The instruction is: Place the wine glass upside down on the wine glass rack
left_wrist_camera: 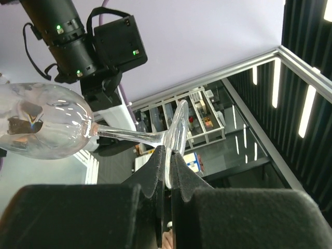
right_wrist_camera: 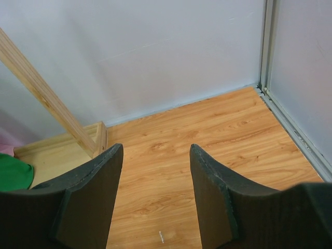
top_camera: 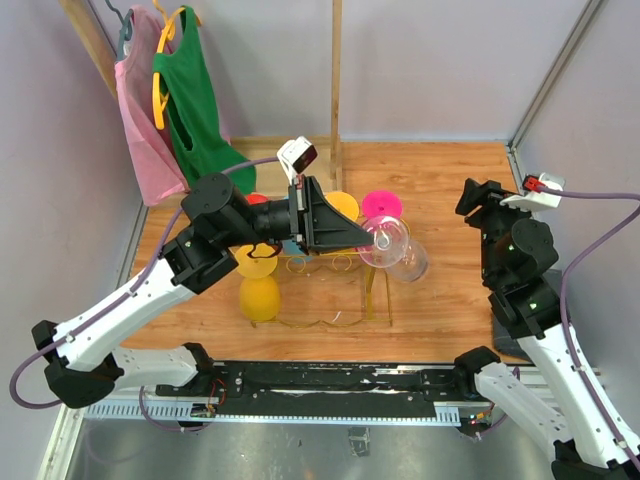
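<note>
Left tool [left_wrist_camera: 167, 153] pinches the foot of the clear stemmed wine glass [left_wrist_camera: 46, 123], holding it upside down over the right end of my gold thin-wire rack [top_camera: 330, 264], ready for lowering; right tool [right_wrist_camera: 155, 194] part-open, empty.

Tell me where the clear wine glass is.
Top view, right of centre: the clear glass hangs upside down in the left gripper, pinched by its foot, at the right end of the rack, beside the pink glass.
</note>
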Available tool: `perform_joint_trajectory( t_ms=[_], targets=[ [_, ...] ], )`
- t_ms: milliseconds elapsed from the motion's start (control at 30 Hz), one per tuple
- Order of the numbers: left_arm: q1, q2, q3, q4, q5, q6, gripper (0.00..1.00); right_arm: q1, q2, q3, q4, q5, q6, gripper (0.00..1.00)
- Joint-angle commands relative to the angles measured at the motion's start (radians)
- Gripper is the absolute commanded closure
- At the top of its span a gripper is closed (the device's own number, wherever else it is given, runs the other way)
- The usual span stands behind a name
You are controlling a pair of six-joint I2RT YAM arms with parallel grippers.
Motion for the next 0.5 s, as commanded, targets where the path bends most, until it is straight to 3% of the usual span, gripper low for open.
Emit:
perform_joint_trajectory(
  t_ms=[0,167,467],
  targets=[
    [-0.038,-0.011,-0.003,0.021,0.005,0.007,1.0,-0.02,-0.009,0.026,0.008,-0.009,0.023,0.44],
    [-0.084,0.017,0.02,0.012,0.026,0.022,1.0,-0.024,-0.003,0.025,0.006,-0.01,0.027,0.44],
    [-0.13,-0.038,-0.006,-0.155,-0.086,0.071,1.0,-0.034,-0.016,0.014,0.004,-0.013,0.031,0.44]
  ],
)
